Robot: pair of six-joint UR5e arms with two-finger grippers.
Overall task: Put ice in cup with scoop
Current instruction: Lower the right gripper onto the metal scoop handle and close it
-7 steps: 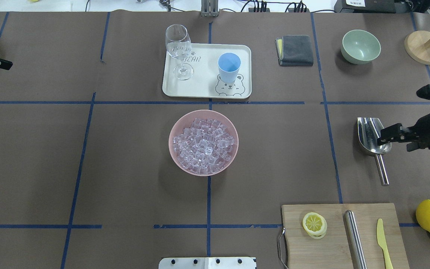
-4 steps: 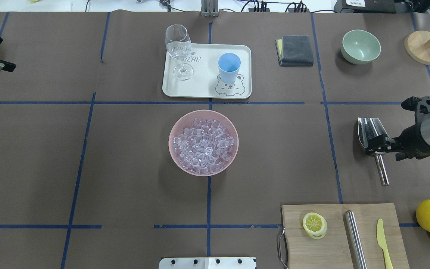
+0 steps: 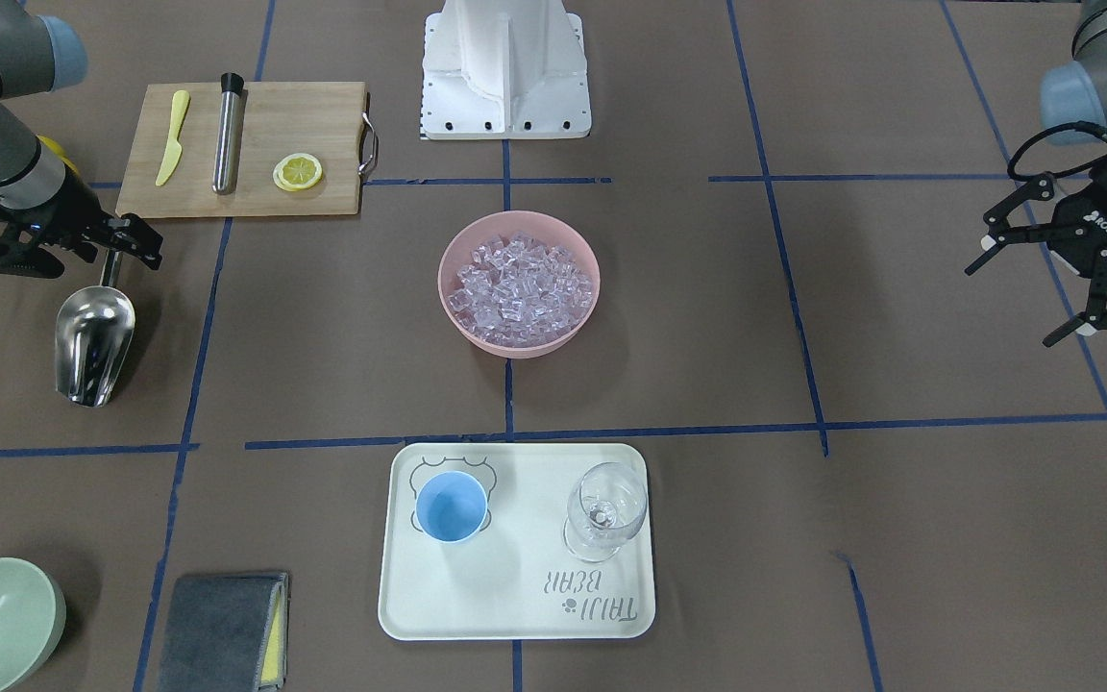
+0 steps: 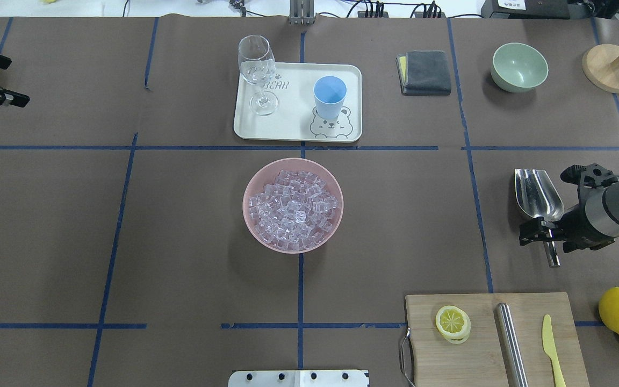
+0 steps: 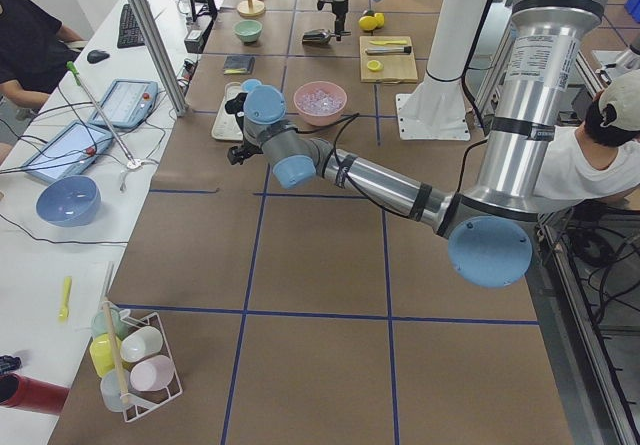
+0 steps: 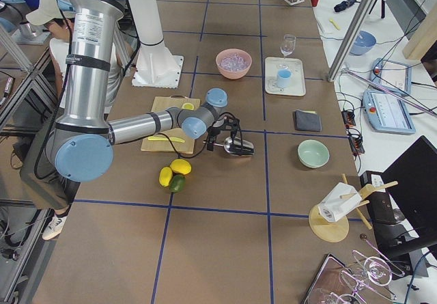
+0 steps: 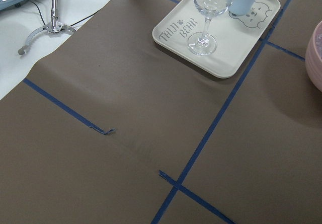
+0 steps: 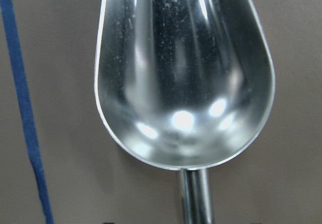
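I'm at the pick-up: my right claw [image 4: 548, 240] hangs spread and empty over the rod handle [image 4: 552, 255] of the scoop [image 4: 537, 196], lying flat well apart from the ice [image 4: 292, 207], so next I sink and clench

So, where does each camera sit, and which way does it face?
Front-facing: across the table, facing the robot's base; left gripper at view's right, right gripper at left.
Overhead: behind the robot, looking forward and down; grippers' sides not swapped.
Exterior left: table's end; left arm near.
Exterior right: opposite end; right arm near.
Left wrist: looks at the tray; no gripper shows.
Right wrist: looks down into the scoop.
Shared: both side views show the bowl of ice.
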